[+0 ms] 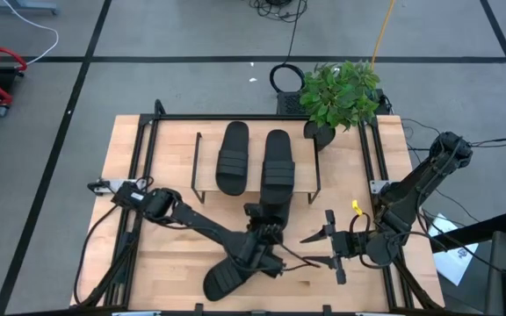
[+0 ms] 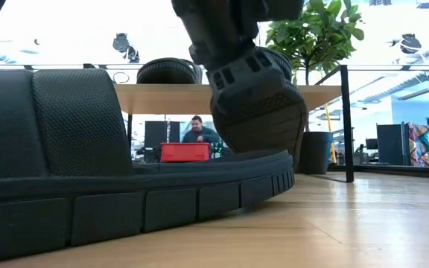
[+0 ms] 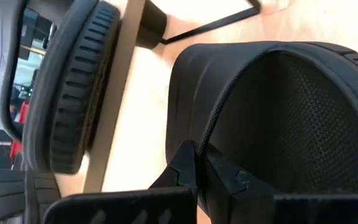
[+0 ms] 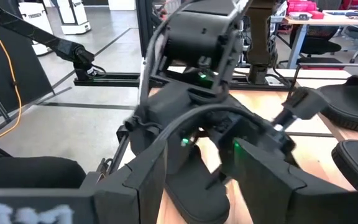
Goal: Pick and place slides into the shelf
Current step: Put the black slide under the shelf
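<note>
**Left claw holding a slide, shelf just beyond it**

I count two slides (image 1: 232, 158) already lying on the shelf (image 1: 304, 154), side by side, long axes running away from the arms. Just short of the shelf's near edge, a third slide (image 1: 225, 276) rests on the counter (image 1: 121, 158), its long axis slanting away from the shelf toward the counter's front edge. Another one (image 1: 275, 213) seems to sit between it and the shelf, under the arm, though I can't make it out cleanly.

My left claw (image 1: 266, 254) is holding that other slide above the counter. In the left wrist view its fingers (image 3: 188, 168) are pinched on the edge of the strap (image 3: 291, 118), nearly closed.

The right claw (image 1: 334, 247) hangs part open and empty, beside the slide and away from the shelf.

I judge the left arm is nearer, and the carry runs straight toward the shelf.
</note>
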